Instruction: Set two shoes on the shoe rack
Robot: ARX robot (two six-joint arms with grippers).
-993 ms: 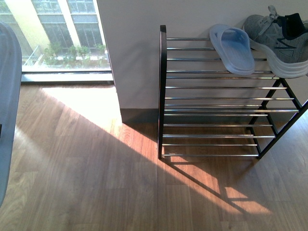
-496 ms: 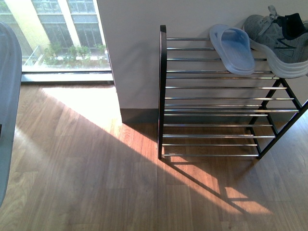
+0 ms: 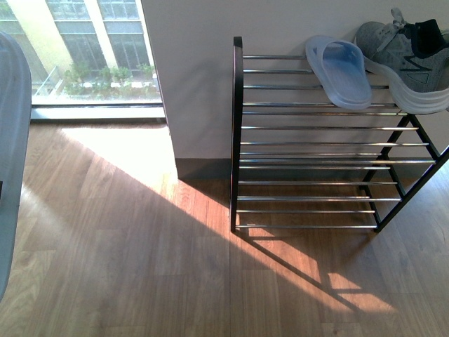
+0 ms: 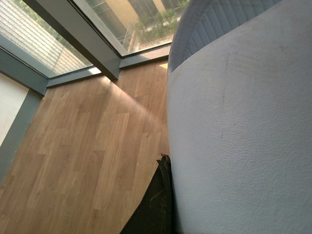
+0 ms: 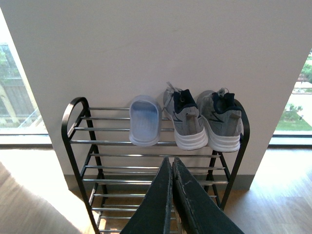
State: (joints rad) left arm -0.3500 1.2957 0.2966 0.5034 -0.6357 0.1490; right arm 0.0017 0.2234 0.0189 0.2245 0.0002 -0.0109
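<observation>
Three shoes sit on the top tier of the shoe rack (image 5: 78,141) against the white wall: one pale-blue slide (image 5: 145,120) just left of two grey sneakers (image 5: 187,119) side by side, toes to the wall. Right gripper (image 5: 171,163) hangs in front of the rack with fingers pressed together, nothing between them. Left gripper (image 4: 165,165) shows only as a dark finger pressed against a second pale-blue slide (image 4: 243,126) over the wood floor (image 4: 87,146), so it seems to clamp the slide, opening width hidden.
</observation>
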